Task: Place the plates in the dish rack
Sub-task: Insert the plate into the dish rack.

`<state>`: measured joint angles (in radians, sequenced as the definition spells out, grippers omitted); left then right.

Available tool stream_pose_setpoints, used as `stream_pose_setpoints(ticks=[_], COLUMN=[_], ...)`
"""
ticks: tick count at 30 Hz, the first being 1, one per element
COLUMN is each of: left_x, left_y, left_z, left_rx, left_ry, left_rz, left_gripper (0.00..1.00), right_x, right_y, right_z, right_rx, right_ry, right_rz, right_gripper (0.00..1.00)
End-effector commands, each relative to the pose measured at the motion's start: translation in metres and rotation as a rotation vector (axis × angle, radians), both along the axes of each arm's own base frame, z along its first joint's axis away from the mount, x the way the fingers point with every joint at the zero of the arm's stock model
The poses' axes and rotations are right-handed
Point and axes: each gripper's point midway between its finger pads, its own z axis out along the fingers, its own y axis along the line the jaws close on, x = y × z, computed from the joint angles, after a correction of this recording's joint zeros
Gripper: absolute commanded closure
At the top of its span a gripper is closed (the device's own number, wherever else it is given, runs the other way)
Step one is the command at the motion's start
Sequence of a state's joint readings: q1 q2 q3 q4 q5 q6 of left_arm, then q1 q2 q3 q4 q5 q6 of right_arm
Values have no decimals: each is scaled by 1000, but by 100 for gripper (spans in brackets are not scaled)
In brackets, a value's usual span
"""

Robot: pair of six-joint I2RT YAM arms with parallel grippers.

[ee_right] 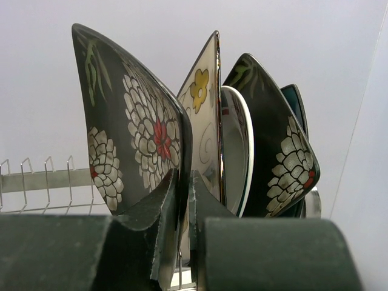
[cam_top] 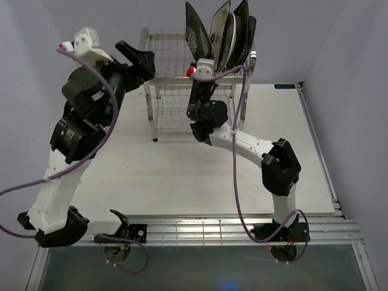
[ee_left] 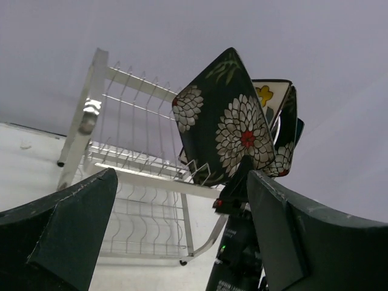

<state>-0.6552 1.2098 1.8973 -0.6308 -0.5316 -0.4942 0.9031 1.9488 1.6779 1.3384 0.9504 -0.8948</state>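
Observation:
The dish rack (cam_top: pixel 170 66) stands at the back of the table. Several plates stand on edge at the right end of its top tier. From left to right in the right wrist view they are a dark floral square plate (ee_right: pixel 127 121), a cream flowered plate (ee_right: pixel 203 103), a round white teal-rimmed plate (ee_right: pixel 236 145), a second dark floral plate (ee_right: pixel 279 145) and a teal plate (ee_right: pixel 297 103). My right gripper (ee_right: pixel 183 194) is shut on the lower edge of the leftmost dark floral plate (cam_top: pixel 197 30). My left gripper (cam_top: pixel 138 60) is open and holds nothing, raised to the left of the rack (ee_left: pixel 133 157).
The rack's lower tier (cam_top: pixel 173 118) and the left part of its top tier (cam_top: pixel 167 51) hold no plates. The right arm (cam_top: pixel 242 142) reaches across the table's middle to the rack. A white wall stands close behind the rack.

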Motion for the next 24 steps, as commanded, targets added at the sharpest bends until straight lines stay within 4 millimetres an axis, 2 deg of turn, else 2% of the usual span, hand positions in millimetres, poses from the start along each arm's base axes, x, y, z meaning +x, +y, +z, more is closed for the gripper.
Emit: stream_pose_setpoints(ticks=[1, 2, 3, 5, 6, 8, 9, 11, 12, 13, 15, 16, 18, 20, 21, 23, 24], left_x=[23, 20, 36, 48, 61, 81, 98, 115, 118, 133, 145, 156, 165, 174, 175, 177, 175], left_y=[-24, -23, -36, -45, -52, -55, -62, -67, -70, -76, -78, -84, -90, -99, -101, -104, -104], left_z=[12, 35, 29, 35, 36, 31, 18, 11, 18, 7, 9, -3, 0, -6, 4, 5, 13], left_rx=[14, -17, -3, 6, 8, -26, -21, -21, -31, -25, -42, -37, -58, -67, -87, -100, -119], left_ry=[3, -41, -24, -37, -40, -31, -5, 3, -17, 1, -18, -6, -38, -47, -92, -109, -139], left_rz=[-40, -43, -44, -51, -57, -105, -114, -119, -127, -125, -112, -114, -127, -149, -158, -167, -172], left_gripper=[2, 2, 2, 2, 2, 2, 2, 2, 2, 2, 2, 2, 2, 2, 2, 2, 2], right_x=[-19, -18, -18, -18, -18, -18, -18, -19, -19, -19, -20, -20, -21, -21, -21, -20, -20], right_y=[-104, -103, -102, -102, -102, -102, -102, -103, -103, -103, -102, -103, -103, -104, -103, -103, -103], right_z=[-4, -5, -5, -4, -3, -3, -3, -2, -2, -2, -4, -4, -5, -5, -5, -6, -7], right_rx=[427, 424, 422, 416, 417, 409, 409, 406, 405, 404, 398, 401, 399, 399, 397, 396, 394], right_ry=[-101, -99, -98, -99, -99, -101, -101, -103, -103, -104, -102, -106, -106, -110, -108, -110, -108], right_rz=[-188, -188, -189, -193, -191, -192, -192, -192, -191, -190, -190, -191, -189, -188, -188, -188, -189], right_gripper=[92, 92, 92, 92, 92, 92, 92, 92, 92, 92, 92, 92, 92, 92, 92, 92, 92])
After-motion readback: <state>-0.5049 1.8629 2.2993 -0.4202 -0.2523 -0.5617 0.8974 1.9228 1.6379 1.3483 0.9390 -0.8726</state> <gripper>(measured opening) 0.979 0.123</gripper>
